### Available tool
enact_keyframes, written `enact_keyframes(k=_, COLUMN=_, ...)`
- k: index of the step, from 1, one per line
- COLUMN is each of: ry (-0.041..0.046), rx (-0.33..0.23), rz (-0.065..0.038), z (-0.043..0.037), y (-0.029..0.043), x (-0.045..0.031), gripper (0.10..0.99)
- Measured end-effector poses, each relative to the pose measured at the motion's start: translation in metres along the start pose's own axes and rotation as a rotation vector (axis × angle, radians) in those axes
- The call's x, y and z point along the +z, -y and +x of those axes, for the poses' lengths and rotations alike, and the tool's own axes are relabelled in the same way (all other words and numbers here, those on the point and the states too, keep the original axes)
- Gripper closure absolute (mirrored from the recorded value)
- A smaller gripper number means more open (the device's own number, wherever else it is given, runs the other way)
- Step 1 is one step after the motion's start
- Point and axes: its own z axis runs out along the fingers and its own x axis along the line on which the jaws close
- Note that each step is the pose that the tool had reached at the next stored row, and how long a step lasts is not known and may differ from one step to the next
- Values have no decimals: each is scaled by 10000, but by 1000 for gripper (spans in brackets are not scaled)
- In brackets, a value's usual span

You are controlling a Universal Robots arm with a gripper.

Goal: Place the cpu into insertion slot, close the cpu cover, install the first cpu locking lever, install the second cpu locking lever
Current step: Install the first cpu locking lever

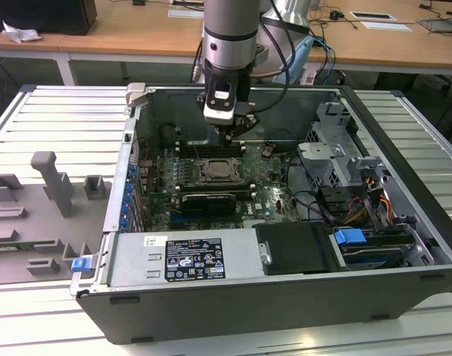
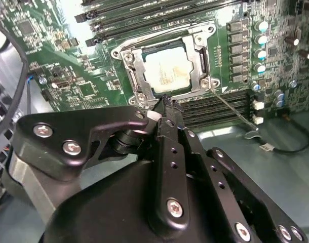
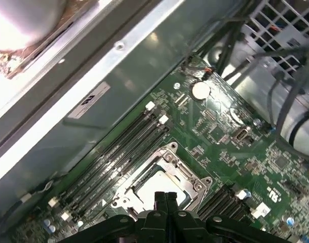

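The pale cpu (image 2: 167,68) lies in the insertion slot (image 1: 218,171) on the green board. The silvery cpu cover (image 2: 137,71) lies flat around it, and the chip shows through its cut-out. A thin wire lever (image 2: 229,108) runs out from one socket corner across the memory slots. My gripper (image 2: 164,105) hangs just above the socket's edge, fingers pressed together and holding nothing. In the first wrist view its fingertips (image 3: 159,198) sit over the near rim of the socket (image 3: 162,174). In the exterior view the gripper (image 1: 232,139) hovers behind the socket, inside the open case.
Long black memory slots (image 3: 119,152) flank the socket. A dark card (image 1: 205,202) lies in front of it. A drive cage (image 1: 337,152) and cables (image 1: 359,204) fill the exterior view's right. The case walls (image 1: 130,178) ring the board. Grey fixtures (image 1: 52,182) stand outside on the left.
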Motion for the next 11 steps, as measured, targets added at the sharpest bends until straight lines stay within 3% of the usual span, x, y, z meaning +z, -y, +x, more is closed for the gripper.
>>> enact_keyframes(k=6, ry=-95, rx=-1341, rz=23, z=0, y=0, x=0, gripper=980)
enact_keyframes(k=11, ry=-132, rx=-1869, rz=32, z=1, y=1, x=0, gripper=980)
